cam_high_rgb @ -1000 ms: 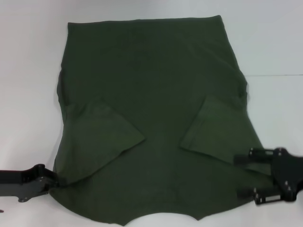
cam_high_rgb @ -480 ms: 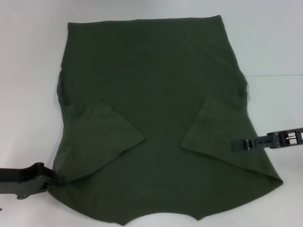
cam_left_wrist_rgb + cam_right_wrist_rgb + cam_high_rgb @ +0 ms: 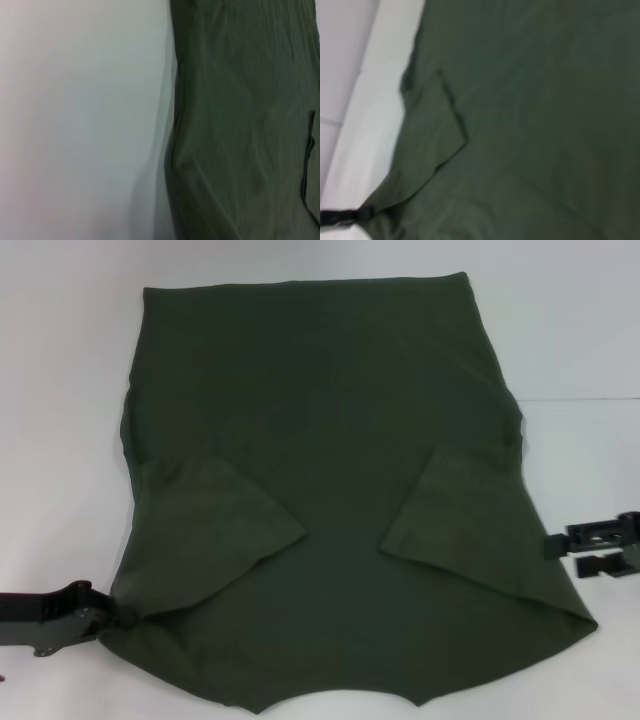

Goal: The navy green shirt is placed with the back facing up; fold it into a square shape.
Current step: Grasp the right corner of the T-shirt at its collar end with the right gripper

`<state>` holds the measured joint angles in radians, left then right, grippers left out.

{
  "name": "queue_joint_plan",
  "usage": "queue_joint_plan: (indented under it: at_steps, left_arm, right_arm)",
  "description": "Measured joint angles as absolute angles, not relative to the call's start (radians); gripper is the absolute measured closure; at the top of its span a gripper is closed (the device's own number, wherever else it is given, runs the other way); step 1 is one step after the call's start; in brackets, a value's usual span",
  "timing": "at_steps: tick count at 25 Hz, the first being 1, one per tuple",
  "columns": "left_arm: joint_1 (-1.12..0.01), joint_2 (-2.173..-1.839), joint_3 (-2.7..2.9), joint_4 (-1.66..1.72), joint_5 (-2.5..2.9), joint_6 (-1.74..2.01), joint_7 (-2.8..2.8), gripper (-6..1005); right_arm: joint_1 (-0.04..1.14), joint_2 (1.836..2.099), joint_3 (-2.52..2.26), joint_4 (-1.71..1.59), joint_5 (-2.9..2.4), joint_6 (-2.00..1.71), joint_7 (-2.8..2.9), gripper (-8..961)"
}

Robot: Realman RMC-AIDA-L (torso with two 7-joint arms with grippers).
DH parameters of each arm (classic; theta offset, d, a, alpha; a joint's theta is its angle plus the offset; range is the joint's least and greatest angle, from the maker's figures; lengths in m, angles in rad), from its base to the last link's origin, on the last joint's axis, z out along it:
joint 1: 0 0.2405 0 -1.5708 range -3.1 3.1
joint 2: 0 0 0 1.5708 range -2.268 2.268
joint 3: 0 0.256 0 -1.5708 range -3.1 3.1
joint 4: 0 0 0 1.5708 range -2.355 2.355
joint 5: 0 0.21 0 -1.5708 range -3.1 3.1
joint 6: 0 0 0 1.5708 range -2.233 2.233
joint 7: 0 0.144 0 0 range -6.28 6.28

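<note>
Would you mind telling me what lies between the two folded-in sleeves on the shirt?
Only the plain back of the navy green shirt lies between the left sleeve and the right sleeve; the head view shows nothing resting there.

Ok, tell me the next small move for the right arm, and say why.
Probably bring the right gripper back in to the navy green shirt at its right side edge and take hold. It sits just off the cloth, holding nothing, while the left gripper is already at the near left corner. Both sleeves lie folded inward, so a two-handed fold looks due.
</note>
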<state>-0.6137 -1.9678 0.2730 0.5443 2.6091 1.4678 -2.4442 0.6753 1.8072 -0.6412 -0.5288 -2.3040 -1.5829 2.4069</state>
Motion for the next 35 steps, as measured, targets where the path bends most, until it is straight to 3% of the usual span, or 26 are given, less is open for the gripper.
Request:
queue_joint_plan:
  at_steps: [6,10,35]
  left_arm:
    - [-0.616,-1.973,0.277,0.542,2.609,1.459,-2.440,939]
    - [-0.618,-1.975,0.277,0.540,2.608,1.457,-2.435,939]
    - [-0.625,-1.982,0.270,0.535,2.605,1.457,-2.428,940]
  right_arm:
    - [0.628,1.776,-0.642,-0.486,-2.317,-1.519,2.449,58]
    - [0.626,1.771,-0.646,-0.456,-2.347,-1.496,2.449,68]
    - [0.646,1.828,-0.681,-0.422,-2.390,-1.387,2.440,129]
